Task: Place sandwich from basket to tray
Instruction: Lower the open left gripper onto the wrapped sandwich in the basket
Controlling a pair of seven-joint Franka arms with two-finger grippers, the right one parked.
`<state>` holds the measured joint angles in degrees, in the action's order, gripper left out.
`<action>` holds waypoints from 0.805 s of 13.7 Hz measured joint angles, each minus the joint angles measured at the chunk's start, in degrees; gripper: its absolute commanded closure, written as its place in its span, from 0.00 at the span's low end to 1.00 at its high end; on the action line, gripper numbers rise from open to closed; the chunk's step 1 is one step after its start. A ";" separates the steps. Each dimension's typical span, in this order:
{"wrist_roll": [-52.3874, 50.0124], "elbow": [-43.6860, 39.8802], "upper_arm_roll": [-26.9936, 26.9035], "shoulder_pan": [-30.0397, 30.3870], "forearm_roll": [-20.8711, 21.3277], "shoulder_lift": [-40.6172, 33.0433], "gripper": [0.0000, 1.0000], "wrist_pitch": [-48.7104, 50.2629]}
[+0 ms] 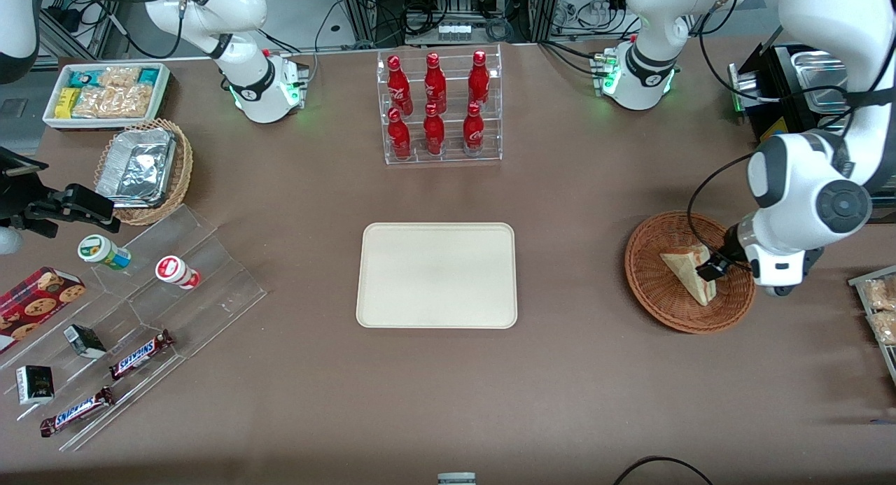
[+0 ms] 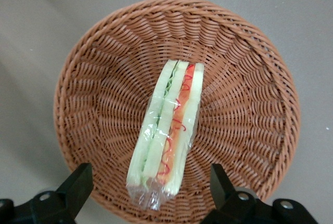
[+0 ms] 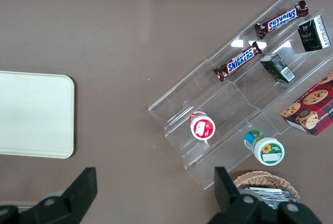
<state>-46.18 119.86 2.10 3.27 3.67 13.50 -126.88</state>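
brown table point(image 1: 560, 261); gripper point(image 2: 151, 187) spread above sandwich point(image 2: 169, 130) in basket point(image 2: 250, 78).

One sandwich point(image 1: 689, 273), one basket point(image 1: 658, 289), one tray point(image 1: 437, 275), two grippers point(image 1: 714, 269), six red bottles point(image 1: 435, 106), two Snickers bars point(image 1: 140, 354).

The sandwich point(image 1: 689, 271) lies in the basket point(image 1: 654, 289), which sits on the table point(image 1: 560, 401) toward the working arm's end. The gripper point(image 2: 151, 193) hangs well above the sandwich, its fingers point(image 2: 78, 182) spread. The tray point(image 1: 437, 275) sits mid-table, well apart from the basket. The bottle rack point(image 1: 439, 107) stands farther from the front camera than the tray.
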 measured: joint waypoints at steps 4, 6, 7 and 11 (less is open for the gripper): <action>-0.75 6.53 0.07 -0.02 0.49 0.34 0.00 -7.72; -0.83 7.07 0.07 -0.02 1.08 1.07 0.41 -8.86; -0.86 7.07 0.08 -0.04 1.39 1.45 0.75 -9.05; -0.87 6.39 0.21 -0.14 1.75 1.80 1.00 -9.37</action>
<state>-47.04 126.25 2.31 3.13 5.42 15.30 -136.26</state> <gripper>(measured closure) 0.529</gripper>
